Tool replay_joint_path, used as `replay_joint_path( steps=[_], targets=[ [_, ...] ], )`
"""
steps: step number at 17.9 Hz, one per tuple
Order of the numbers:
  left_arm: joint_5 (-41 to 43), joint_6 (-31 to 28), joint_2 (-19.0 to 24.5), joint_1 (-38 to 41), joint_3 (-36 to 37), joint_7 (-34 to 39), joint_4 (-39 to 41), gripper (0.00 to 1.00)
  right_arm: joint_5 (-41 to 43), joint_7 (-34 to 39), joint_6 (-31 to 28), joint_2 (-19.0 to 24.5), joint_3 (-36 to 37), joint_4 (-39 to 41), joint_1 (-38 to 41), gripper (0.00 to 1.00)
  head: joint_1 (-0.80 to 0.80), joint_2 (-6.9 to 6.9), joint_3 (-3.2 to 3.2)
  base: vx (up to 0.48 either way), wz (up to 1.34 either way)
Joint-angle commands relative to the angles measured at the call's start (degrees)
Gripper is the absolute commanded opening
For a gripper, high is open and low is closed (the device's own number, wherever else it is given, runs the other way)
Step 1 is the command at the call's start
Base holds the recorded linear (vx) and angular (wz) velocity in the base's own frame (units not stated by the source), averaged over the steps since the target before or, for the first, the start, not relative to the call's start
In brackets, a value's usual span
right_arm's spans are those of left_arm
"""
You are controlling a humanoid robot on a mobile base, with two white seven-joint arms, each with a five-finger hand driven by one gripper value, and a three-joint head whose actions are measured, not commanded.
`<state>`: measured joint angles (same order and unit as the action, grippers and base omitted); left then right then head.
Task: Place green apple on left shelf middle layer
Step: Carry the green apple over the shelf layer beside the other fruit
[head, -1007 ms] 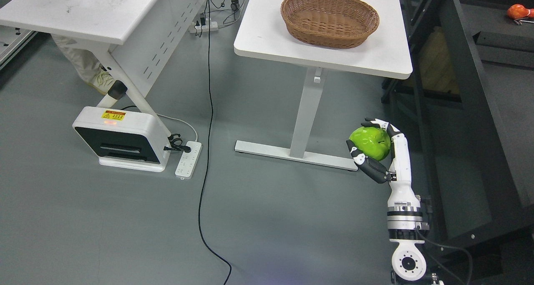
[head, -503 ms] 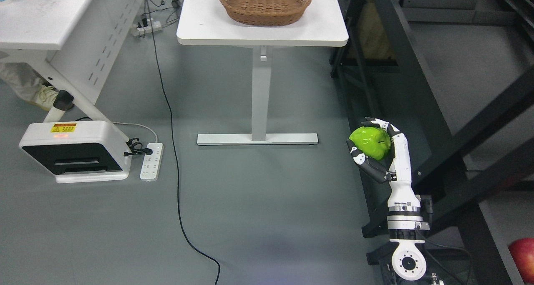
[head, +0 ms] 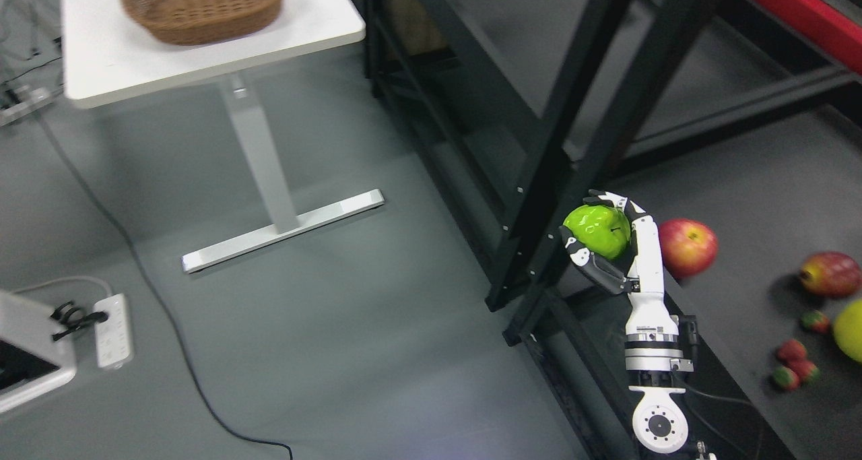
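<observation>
My right hand (head: 601, 227) is raised at the lower right, its fingers curled around a shiny green apple (head: 597, 230). The arm rises from the bottom edge, white with black joints. Behind the hand stand the black uprights (head: 539, 177) of a metal shelf unit, and the apple hangs in front of the shelf's near corner. A dark shelf board (head: 747, 197) stretches to the right of the hand. My left hand does not show.
A red apple (head: 687, 246) lies on the shelf board just right of my hand; more fruit (head: 830, 274) and small strawberries (head: 791, 369) lie farther right. A white table (head: 202, 62) carrying a wicker basket (head: 202, 5) stands at upper left. A power strip (head: 111, 330) and black cable (head: 168, 339) lie on the grey floor.
The camera has turned to the right: table and basket slid left, the shelf and its fruit came into view. My hand keeps the same grip on the green apple.
</observation>
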<state>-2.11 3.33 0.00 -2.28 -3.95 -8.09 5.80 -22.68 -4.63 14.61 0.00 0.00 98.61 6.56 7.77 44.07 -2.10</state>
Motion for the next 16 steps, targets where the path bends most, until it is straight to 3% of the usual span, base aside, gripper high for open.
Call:
replay_joint_path(
  steps=[1,10,16],
  targets=[
    [0.0,0.0,1.0,0.0,0.0,0.0,0.0,1.00,0.0,0.0,0.0,-1.0,-1.1,0.0,0.0,0.01,0.00,0.00,0.00,-0.075,-1.01],
    [0.0,0.0,1.0,0.0,0.0,0.0,0.0,1.00,0.0,0.0,0.0,-1.0,-1.5,0.0,0.0,0.01,0.00,0.00,0.00,0.003,-1.09],
    [0.0,0.0,1.0,0.0,0.0,0.0,0.0,1.00,0.0,0.0,0.0,-1.0,-1.4,0.0,0.1,0.01,0.00,0.00,0.00,0.094,-0.67]
  ],
)
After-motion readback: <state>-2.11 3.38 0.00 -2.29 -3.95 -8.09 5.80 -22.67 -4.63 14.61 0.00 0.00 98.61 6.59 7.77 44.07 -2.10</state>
